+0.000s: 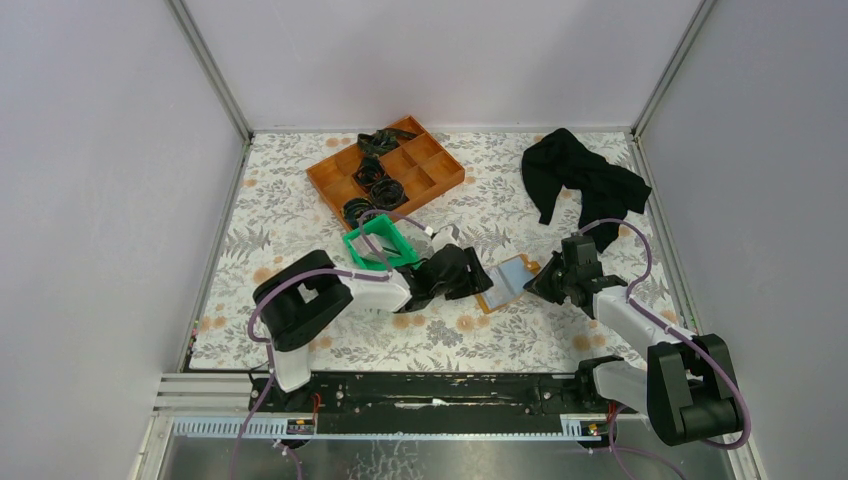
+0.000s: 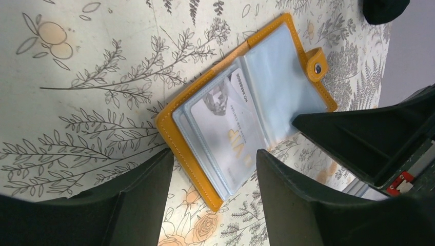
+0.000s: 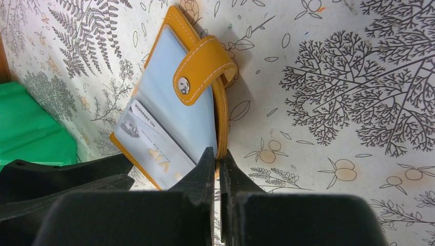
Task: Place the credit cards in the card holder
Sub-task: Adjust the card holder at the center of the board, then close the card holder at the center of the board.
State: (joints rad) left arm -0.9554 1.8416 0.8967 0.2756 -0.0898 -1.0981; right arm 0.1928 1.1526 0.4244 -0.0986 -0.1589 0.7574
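Observation:
The card holder (image 1: 507, 283) lies open on the flowered table, orange outside with pale blue clear sleeves (image 2: 279, 77) and a snap tab (image 3: 202, 69). One whitish credit card (image 2: 225, 128) with gold "VIP" lettering sits in a sleeve of the left half, also seen in the right wrist view (image 3: 154, 148). My right gripper (image 3: 216, 154) is shut on the orange cover's edge and holds that half tilted up. My left gripper (image 2: 214, 154) is open just above the holder's near corner, with nothing between its fingers. Loose whitish cards show in the green bin.
A green plastic bin (image 1: 380, 245) stands just behind the left gripper. An orange compartment tray (image 1: 385, 170) with black items sits at the back. A black cloth (image 1: 580, 180) lies at the back right. Walls close in the table on three sides.

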